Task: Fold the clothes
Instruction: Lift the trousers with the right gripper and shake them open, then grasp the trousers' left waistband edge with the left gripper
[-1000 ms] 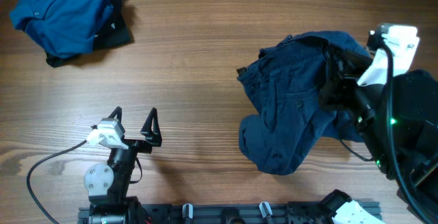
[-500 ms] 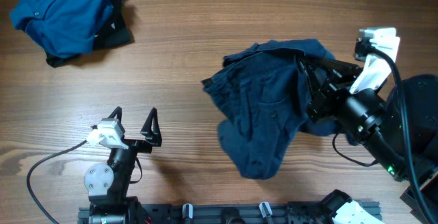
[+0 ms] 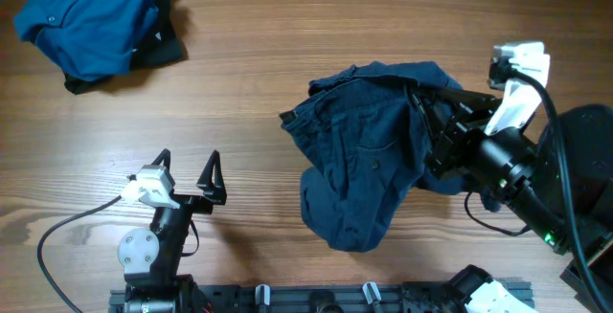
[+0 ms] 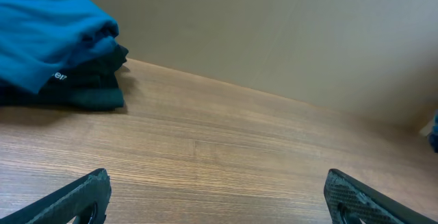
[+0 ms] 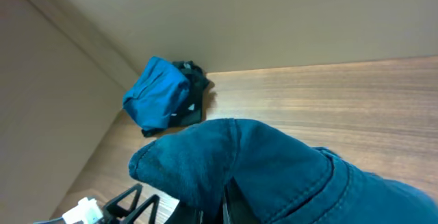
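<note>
Currently my right gripper point(image 3: 431, 129) is pinched tight on the navy shorts point(image 3: 359, 160), which hang in the air from that gripper; my left gripper point(image 3: 188, 167) stands wide, well apart from the shorts.

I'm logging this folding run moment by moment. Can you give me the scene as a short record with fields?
navy shorts: hanging in the air from the right gripper, right of centre, not folded
right gripper: jaws shut on the navy shorts at their right side
left gripper: jaws open, empty, near the front edge, apart from any cloth
blue shirt: piled at the far left corner, on top of a dark garment
fold progress: no neat fold visible on the shorts
</note>
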Controlling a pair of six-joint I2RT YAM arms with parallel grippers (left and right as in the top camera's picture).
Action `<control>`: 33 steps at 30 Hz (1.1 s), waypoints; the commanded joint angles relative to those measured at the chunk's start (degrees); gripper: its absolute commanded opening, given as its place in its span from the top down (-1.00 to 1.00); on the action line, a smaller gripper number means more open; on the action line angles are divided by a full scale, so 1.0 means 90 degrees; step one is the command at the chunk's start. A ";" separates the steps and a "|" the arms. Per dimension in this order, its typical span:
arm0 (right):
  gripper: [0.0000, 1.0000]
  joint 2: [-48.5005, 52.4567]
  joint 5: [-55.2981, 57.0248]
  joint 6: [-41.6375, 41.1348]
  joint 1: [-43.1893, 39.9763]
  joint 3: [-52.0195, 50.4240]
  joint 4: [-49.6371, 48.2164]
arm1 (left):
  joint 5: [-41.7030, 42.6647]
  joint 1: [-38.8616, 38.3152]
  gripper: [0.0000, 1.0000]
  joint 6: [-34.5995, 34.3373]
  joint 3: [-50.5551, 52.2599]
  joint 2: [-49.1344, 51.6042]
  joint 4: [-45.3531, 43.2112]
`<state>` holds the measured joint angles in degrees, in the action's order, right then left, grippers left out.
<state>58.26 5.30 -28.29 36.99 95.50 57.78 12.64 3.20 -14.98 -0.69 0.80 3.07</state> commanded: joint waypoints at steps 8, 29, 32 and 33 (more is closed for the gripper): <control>0.91 -0.0070 -0.0313 -0.0044 0.0027 0.0138 -0.0019 | 0.0299 0.0049 -1.00 -0.0389 0.0039 -0.0046 -0.0041; 0.91 -0.0034 -0.0573 -0.0083 0.0027 0.0138 -0.0211 | 0.4381 0.0049 -0.99 -0.1778 -0.2327 0.0578 0.0146; 0.91 -0.0034 -0.0896 -0.0211 0.0027 0.0138 -0.0461 | 0.5634 0.0049 -1.00 -0.2130 -0.2327 0.1069 -0.0355; 0.91 -0.0034 -0.1035 -0.0216 0.0027 0.0138 -0.0537 | 0.5846 0.0049 -1.00 -0.2127 -0.2324 0.1224 -0.0352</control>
<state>58.26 0.75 -28.97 36.99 95.50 55.51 51.66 3.20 -29.74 -20.93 7.46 0.93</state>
